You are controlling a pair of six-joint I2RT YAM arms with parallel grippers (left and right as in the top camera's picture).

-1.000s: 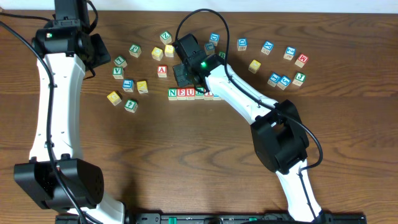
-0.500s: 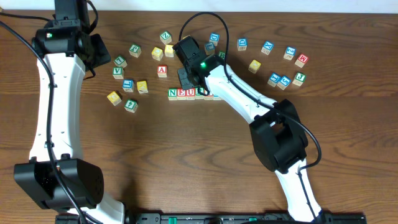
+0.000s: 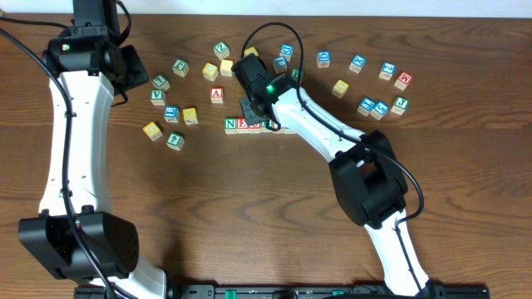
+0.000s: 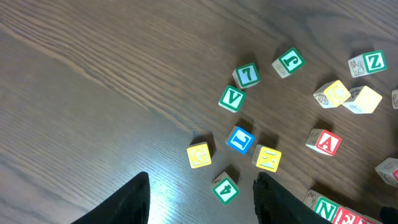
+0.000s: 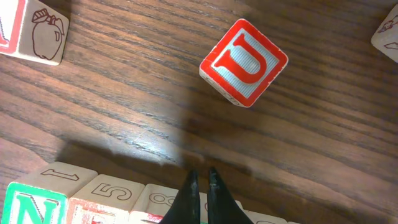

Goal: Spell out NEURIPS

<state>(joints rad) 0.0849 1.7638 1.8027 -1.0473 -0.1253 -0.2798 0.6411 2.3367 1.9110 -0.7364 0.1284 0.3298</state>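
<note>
Shows right fingers (image 5: 191,199) clenched on nothing, just above the cube row (image 5: 37,205) beginning N, E on the worktop (image 5: 124,93); probably closed for nudging. Places red U cube (image 5: 244,62) askew, apart from that row. Shows left fingers (image 4: 134,199) spread, idle over spare cubes (image 4: 240,139).

The row of cubes (image 5: 109,198) beside the right hand (image 5: 201,178) is cut by the wrist view's lower edge, and overhead the arm hides most letters past N.

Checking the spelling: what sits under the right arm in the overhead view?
The N cube and E cube show beside it; later cubes are covered. The right wrist view shows a red U cube lying apart from the row.
</note>
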